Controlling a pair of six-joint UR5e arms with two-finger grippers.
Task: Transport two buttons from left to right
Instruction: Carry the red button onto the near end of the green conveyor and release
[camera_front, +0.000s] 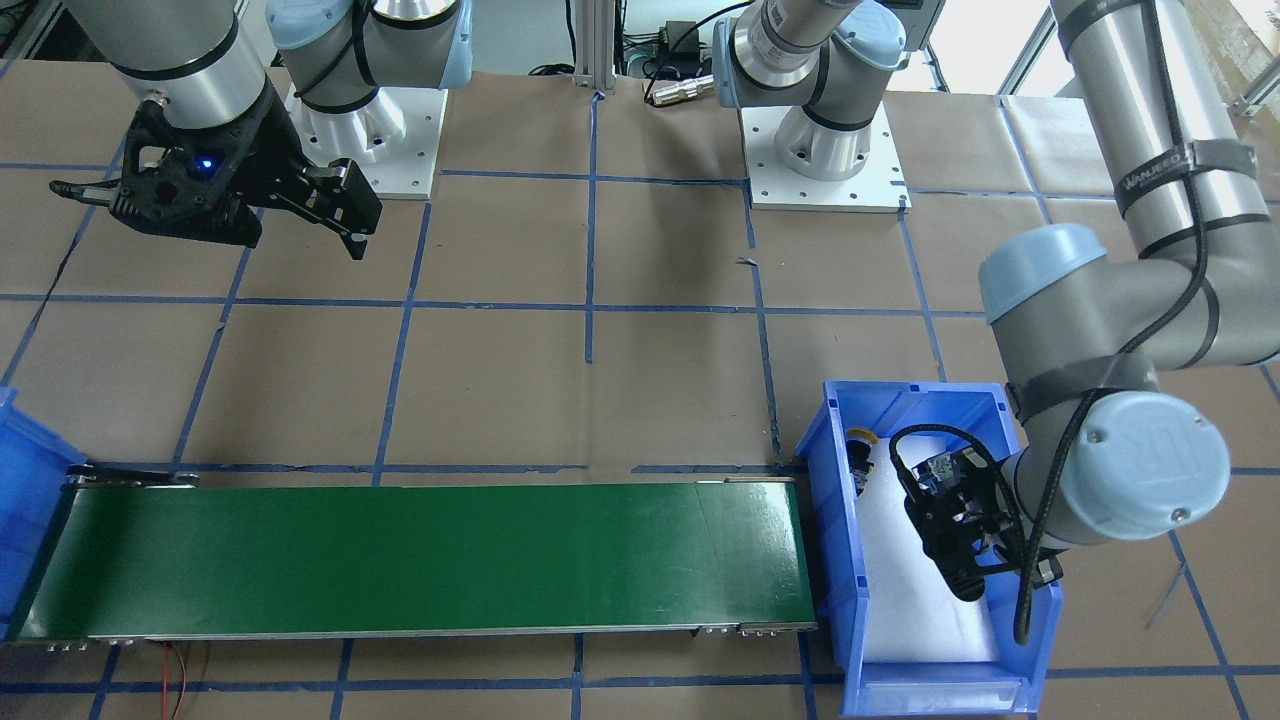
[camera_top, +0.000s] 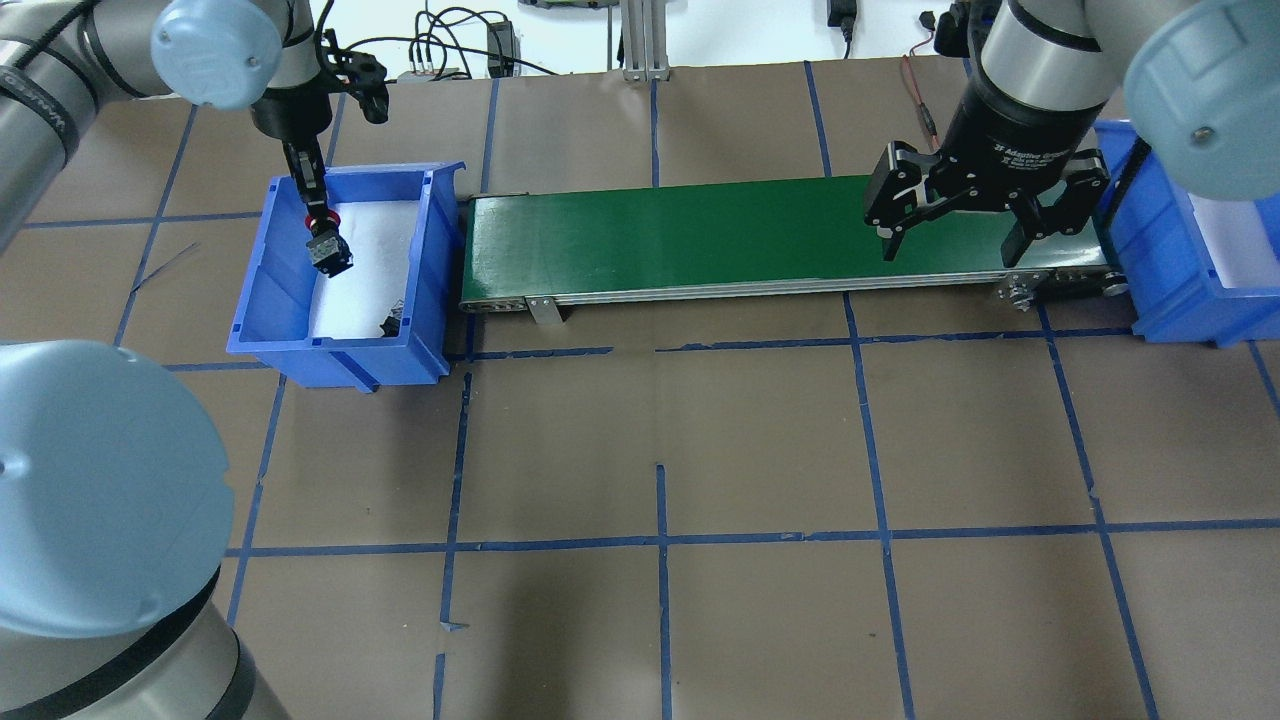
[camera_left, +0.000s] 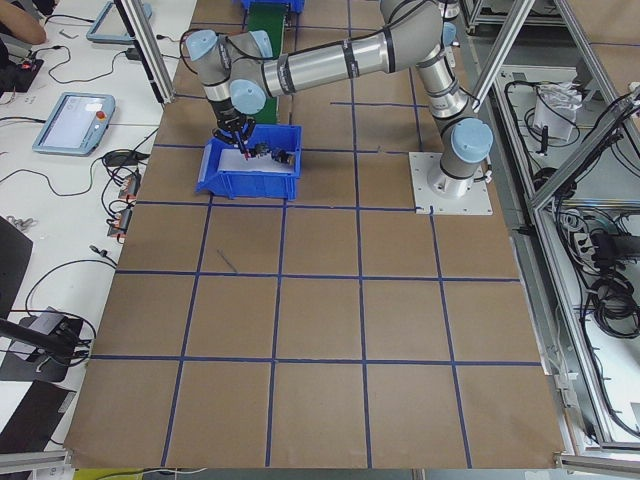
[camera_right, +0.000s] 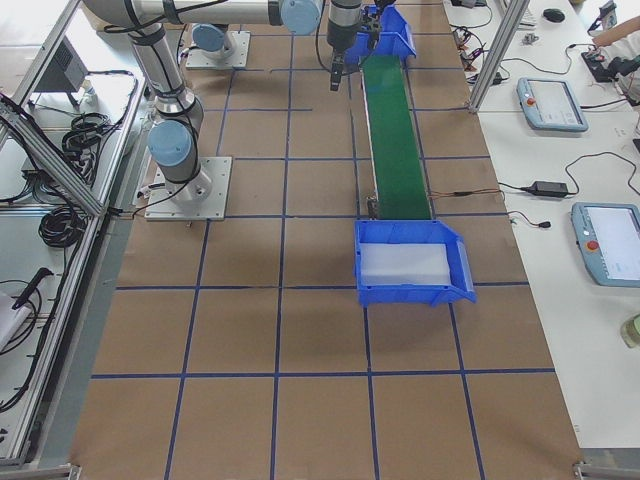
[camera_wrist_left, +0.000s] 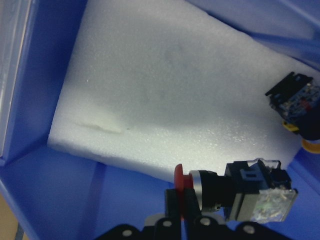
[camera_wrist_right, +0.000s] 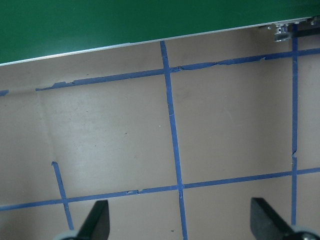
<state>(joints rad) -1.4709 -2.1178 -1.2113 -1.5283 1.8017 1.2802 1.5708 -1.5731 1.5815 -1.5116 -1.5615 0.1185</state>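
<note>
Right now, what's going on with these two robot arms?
The left gripper pinches the red button inside the left bin. The yellow button lies loose in that bin. The right gripper hangs open above the table near the belt's other end, holding nothing. No button is on the belt yet.

Red-cap button (camera_wrist_left: 235, 192) horizontal, clamped in left hand (camera_wrist_left: 181, 202); yellow-cap button (camera_wrist_left: 296, 102) at foam (camera_wrist_left: 165, 85) edge.

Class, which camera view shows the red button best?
The left wrist view: it shows the red button close up, cap and body clear. Overhead shows it small, held by the left tool; the front view hides it; exterior left shows a speck.
</note>
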